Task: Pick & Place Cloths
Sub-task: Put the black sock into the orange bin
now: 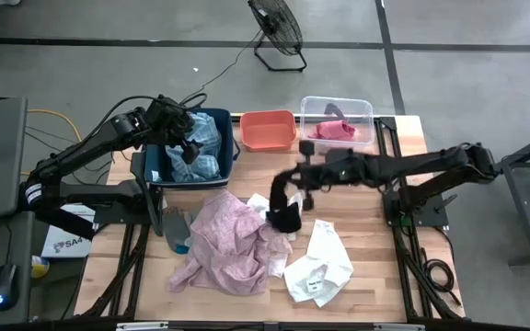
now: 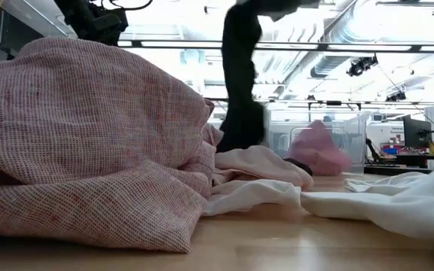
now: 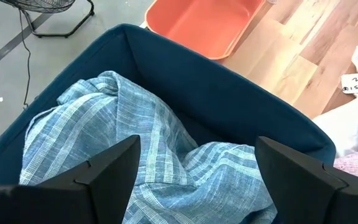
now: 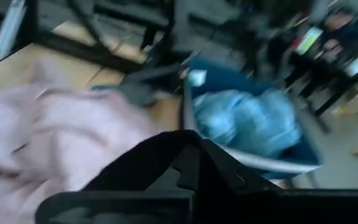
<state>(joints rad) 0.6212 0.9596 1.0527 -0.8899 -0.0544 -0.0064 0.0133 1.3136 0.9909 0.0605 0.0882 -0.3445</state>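
Three bins are set in a row along the far edge of the wooden table: a coral bin in the middle, a dark blue bin just beside it on one side, and a clear bin on the other. A black floor fan is seen on the grey floor beyond the coral bin. A computer mouse is seen well off the table, on the blue-bin side.
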